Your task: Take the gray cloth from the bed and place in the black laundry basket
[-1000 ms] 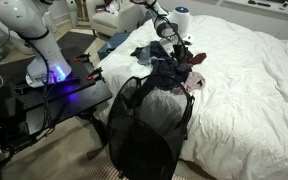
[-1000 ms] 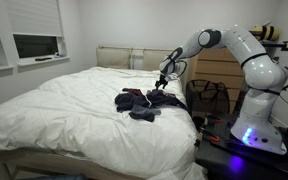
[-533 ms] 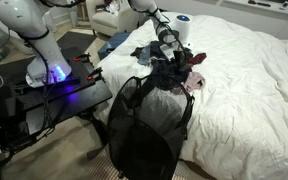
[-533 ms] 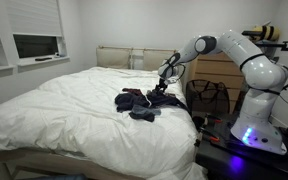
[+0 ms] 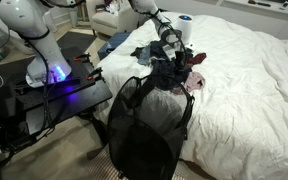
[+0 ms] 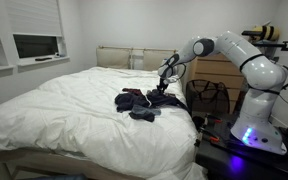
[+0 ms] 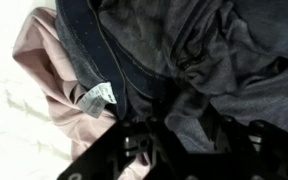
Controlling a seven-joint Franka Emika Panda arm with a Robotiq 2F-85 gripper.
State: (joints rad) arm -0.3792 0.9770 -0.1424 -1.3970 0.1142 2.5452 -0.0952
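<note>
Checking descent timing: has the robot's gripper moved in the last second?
Yes, the gripper sank lower toward the limp charcoal-gray cloth on the white-duveted bed.

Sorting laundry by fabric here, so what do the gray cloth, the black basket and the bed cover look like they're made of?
Gray cloth: likely a soft knit jersey, matte, falling in limp folds.
Black laundry basket: thin see-through mesh, probably synthetic; the white bedding shows through it.
Bed: a plain white woven cover, matte and rumpled; cotton or a blend, can't tell.

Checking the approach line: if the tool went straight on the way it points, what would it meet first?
Most likely the gray cloth, atop the clothes pile on the bed; the tool points down at it. Depth is unclear.
</note>
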